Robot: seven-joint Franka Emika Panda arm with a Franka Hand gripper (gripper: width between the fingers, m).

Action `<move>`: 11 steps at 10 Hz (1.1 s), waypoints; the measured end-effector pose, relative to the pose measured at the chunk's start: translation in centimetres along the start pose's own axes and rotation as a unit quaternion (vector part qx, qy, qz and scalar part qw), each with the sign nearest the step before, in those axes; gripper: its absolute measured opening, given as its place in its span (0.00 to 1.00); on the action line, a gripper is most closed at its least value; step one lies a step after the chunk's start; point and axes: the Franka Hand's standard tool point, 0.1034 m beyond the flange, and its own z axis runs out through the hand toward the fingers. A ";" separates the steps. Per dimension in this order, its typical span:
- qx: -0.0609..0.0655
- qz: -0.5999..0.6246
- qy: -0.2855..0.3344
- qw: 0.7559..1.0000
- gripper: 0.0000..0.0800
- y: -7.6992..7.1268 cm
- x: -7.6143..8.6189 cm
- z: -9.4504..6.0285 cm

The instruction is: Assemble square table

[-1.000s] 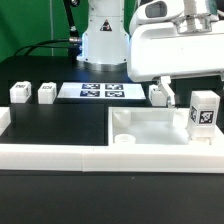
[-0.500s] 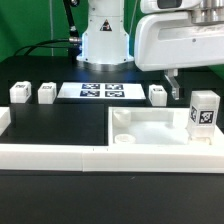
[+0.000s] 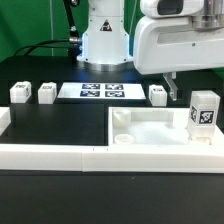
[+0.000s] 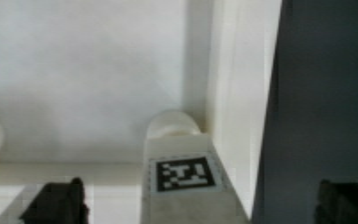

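Hovering above the square table top (image 3: 150, 128), my pincer (image 4: 202, 204) is open: the two dark fingertips (image 4: 55, 202) stand wide apart and grip nothing. The table top lies flat on the black bench (image 3: 60, 120) with its rim upward, and its near edge runs along the long white border wall (image 3: 50, 156). One upright leg block (image 3: 204, 112) stands at the top's end toward the exterior view's right, with its tag facing that camera. In the wrist view this same block appears below and between my fingertips, clear of both and just beside the raised rim. Three more legs rest on the bench, apart from the top. The first loose leg (image 3: 19, 92) and the second loose leg (image 3: 47, 93) sit side by side toward the exterior view's left. The third loose leg (image 3: 158, 94) sits just behind the top's far rim. The marker board (image 3: 103, 91) lies flat between the second and third.
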 end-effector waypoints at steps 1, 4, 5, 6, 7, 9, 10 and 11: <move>-0.005 -0.001 -0.001 1.000 0.81 0.5 1.1 0.1; -0.006 0.000 -0.002 1.000 0.81 0.3 1.5 0.9; -0.007 0.000 -0.003 1.000 0.81 0.3 1.5 1.1; -0.007 0.000 -0.003 1.000 0.81 0.4 1.5 1.1; -0.006 0.002 -0.003 1.000 0.81 0.4 1.4 1.1; -0.006 0.008 -0.003 1.000 0.65 0.4 1.4 1.1; -0.005 0.027 -0.003 1.000 0.46 0.4 1.4 1.1; -0.005 0.063 -0.003 0.998 0.36 0.4 1.4 1.1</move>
